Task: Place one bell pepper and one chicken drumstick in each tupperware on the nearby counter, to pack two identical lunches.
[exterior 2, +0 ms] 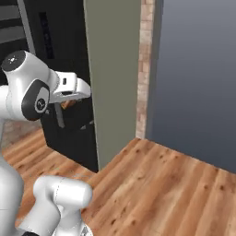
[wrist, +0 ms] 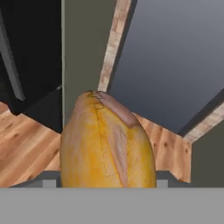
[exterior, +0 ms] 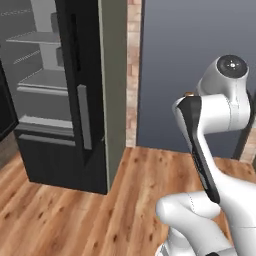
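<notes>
Hand view – chicken drumstick (wrist: 107,142) gripped in hand, long axis running straight ahead

Arm folded high; end effector (wrist: 107,186) clamped on chicken drumstick (wrist: 107,144).

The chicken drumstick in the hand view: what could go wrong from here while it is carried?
1. The chicken drumstick is plump and rounded, and the fingertips gripping it are on either side of it, so it might slip and drop onto the wooden floor.
2. The open fridge door and the olive panel stand close to the arm, so a wide swing could bump them.
</notes>
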